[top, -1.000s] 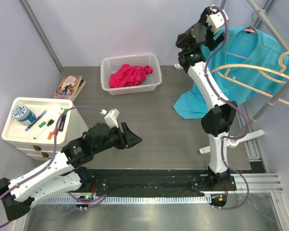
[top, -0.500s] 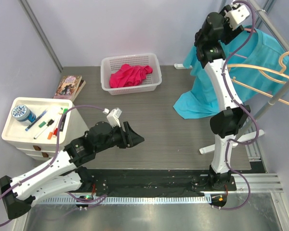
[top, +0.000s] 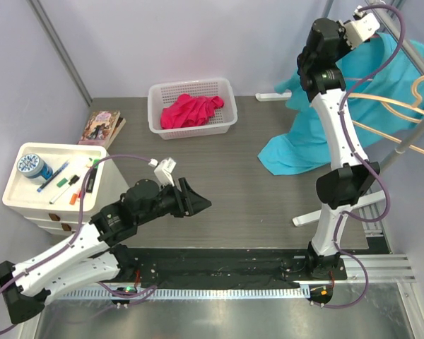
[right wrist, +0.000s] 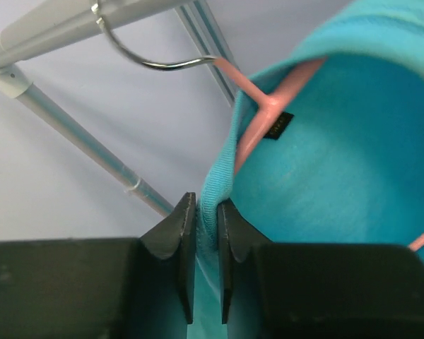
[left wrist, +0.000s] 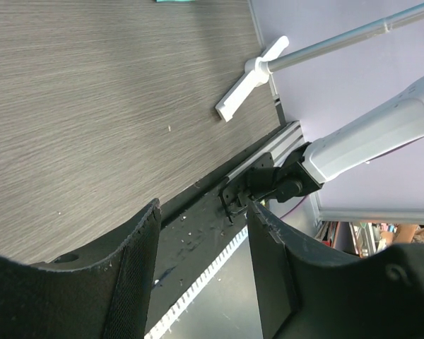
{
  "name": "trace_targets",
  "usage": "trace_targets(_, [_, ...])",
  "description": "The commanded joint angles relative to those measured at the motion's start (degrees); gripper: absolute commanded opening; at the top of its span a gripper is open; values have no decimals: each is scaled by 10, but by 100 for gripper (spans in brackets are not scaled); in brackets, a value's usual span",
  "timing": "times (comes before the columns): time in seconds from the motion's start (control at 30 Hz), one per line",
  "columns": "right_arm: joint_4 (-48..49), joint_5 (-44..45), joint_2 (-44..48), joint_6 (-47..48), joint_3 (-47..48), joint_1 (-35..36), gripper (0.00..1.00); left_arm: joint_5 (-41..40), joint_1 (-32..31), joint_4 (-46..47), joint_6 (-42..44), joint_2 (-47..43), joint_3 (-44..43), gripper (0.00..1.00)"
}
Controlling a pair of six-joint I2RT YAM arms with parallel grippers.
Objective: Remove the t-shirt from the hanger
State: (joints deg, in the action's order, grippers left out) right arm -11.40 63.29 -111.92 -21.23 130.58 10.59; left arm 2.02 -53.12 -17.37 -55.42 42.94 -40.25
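Right gripper (right wrist: 206, 212) has gone rightward over the last second. Its jaws stood wide then and are now clenched on the t-shirt (right wrist: 325, 162).

- Between the jaws: folded turquoise edge at the neck opening, pinched thin.
- Just past the fingertips: pink hanger (right wrist: 251, 134), its neck coming out of the collar. A small black label (right wrist: 278, 126) sits beside it inside the shirt.
- Above and beyond: the wire hook (right wrist: 155, 63) is over the grey rail (right wrist: 71, 28).
- Away from the gripper: the shirt body drops below and to the left in the top view. Long axis runs diagonally from the collar at the gripper to the hem, which is low over the table (top: 198, 162). Whether the hem touches cannot be told.
- Change in the cloth: it is drawn further right and bunched nearer the rail than before.
- Well apart, low and left: left gripper (left wrist: 205, 212), about where it was, fingers parted around nothing.
- Off to the left: white basket (top: 192, 126) holding a pink cloth (top: 191, 111), unmoved.
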Motion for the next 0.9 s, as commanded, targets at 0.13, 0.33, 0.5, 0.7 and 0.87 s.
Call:
trace_targets(0.13, [-34, -39, 99, -60, -9, 0, 3, -2, 0, 24, -7, -24, 2, 52])
trace_targets(0.33, [-98, -106, 137, -161, -14, 0, 2, -1, 0, 24, -7, -27, 1, 52])
trace_targets(0.5, [-134, -199, 170, -233, -44, 0, 1, -5, 0, 24, -9, -38, 8, 52])
trace_targets(0.7, [-166, -302, 180, -282, -99, 1, 1, -11, -1, 21, -10, -52, 18, 52])
trace_targets(0.87, [-159, -391, 194, -274, -144, 7, 1, -8, 0, 20, -9, -62, 23, 52])
